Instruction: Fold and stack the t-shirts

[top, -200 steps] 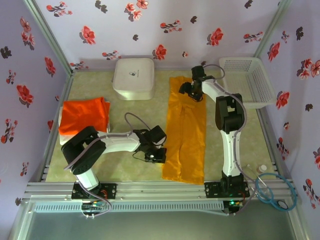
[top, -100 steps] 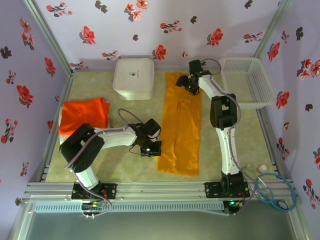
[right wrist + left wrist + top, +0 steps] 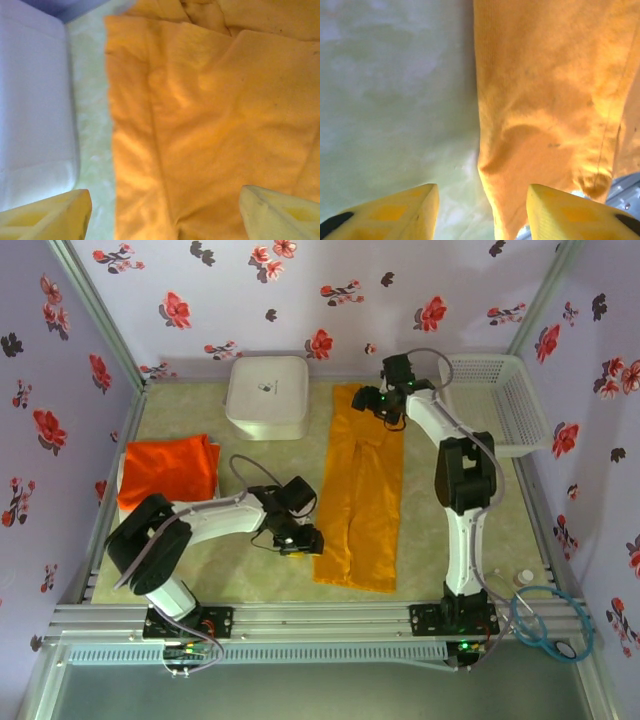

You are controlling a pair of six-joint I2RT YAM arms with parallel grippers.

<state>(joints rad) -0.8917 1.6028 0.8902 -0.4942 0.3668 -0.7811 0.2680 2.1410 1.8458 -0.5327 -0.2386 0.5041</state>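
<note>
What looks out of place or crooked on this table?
The mustard shirt lies as a long strip slightly askew, its near end slanting left and rumpled beside the left fingers. Nothing looks spilled or damaged.

Free lane, left of centre
Bare table (image 3: 290, 455) separates mustard shirt (image 3: 362, 490) and red-orange shirt (image 3: 168, 470); white box (image 3: 267, 396) bounds it behind.

Spread shirt (image 3: 365, 480) right of folded shirt (image 3: 168, 470)

My top camera looks down from high behind the near edge, over the whole table (image 3: 180, 410). Both wrist cameras stare down, very close, at the mustard t-shirt (image 3: 365, 500): left its near-left edge, right its far-left corner
</note>
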